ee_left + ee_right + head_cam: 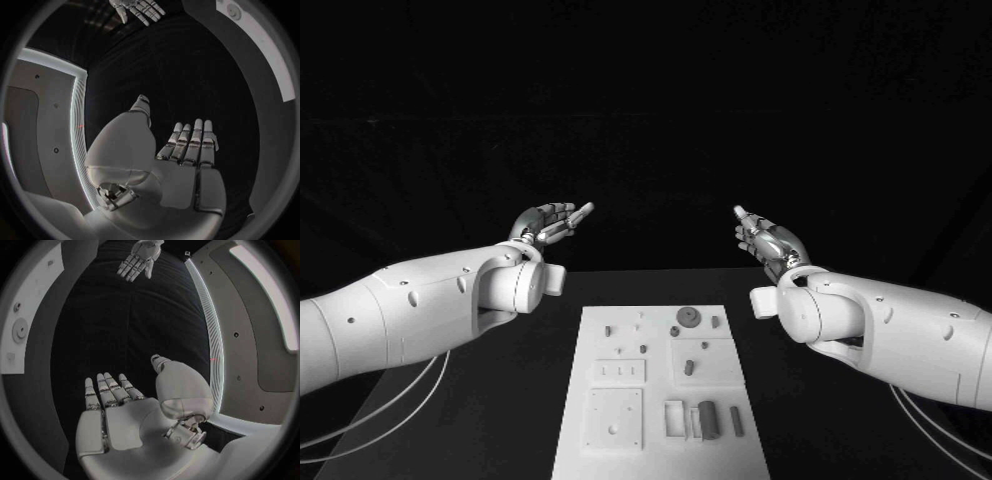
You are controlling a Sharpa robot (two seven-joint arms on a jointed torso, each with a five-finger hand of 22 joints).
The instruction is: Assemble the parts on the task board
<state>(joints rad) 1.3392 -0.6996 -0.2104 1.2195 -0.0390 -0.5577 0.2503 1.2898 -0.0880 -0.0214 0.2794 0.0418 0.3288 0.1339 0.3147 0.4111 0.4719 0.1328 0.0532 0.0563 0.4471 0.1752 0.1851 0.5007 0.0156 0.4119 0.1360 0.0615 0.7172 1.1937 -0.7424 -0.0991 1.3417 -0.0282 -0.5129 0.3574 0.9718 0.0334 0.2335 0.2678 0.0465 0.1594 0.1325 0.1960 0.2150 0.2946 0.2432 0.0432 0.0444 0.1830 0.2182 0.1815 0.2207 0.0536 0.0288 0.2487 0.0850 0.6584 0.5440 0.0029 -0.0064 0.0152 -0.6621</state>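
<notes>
Left hand (pixel 550 222) and right hand (pixel 767 238) spread wide, holding nothing.

Two white robot arms reach in from the lower picture edges in the head view, the left arm (pixel 416 310) from about 8 o'clock, the right arm (pixel 877 325) from about 4 o'clock. Both angle up toward the centre. Each ends in a silver many-fingered hand raised in the air. The left hand (pixel 548 223) sits to the left of centre, the right hand (pixel 767 238) to the right, well apart from each other. Both hands hold nothing, fingers extended and lying close together, thumbs set apart, palms turned inward toward each other.
</notes>
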